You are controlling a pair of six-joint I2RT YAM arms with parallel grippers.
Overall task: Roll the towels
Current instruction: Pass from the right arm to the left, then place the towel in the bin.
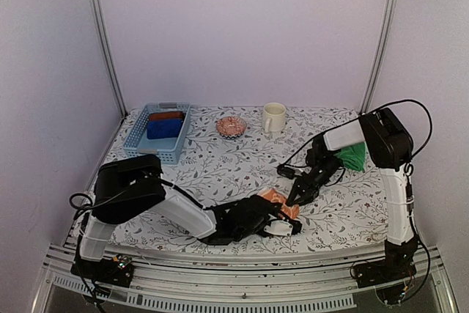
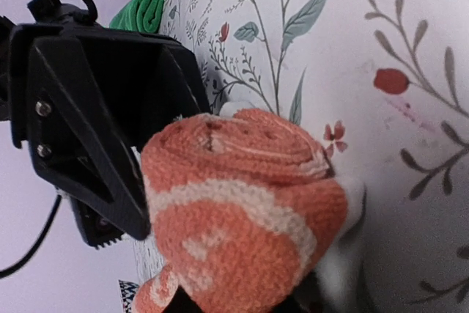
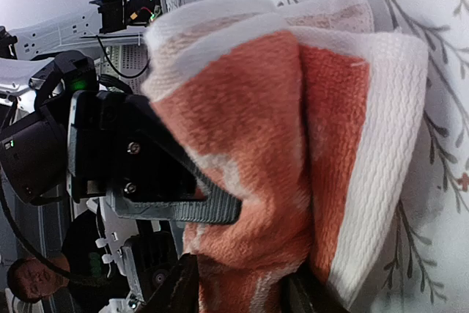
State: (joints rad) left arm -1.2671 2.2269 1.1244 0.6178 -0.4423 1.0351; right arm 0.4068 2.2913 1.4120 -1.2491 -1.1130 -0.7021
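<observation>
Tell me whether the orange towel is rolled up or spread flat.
Rolled up: in the left wrist view the orange towel shows spiral layers at its end and forms a thick bundle rather than a flat sheet.

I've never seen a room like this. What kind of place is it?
Probably a robot lab booth, not a home: two robot arms bolted to a metal rail, plain walls on metal posts, and a towel to practise on.
</observation>
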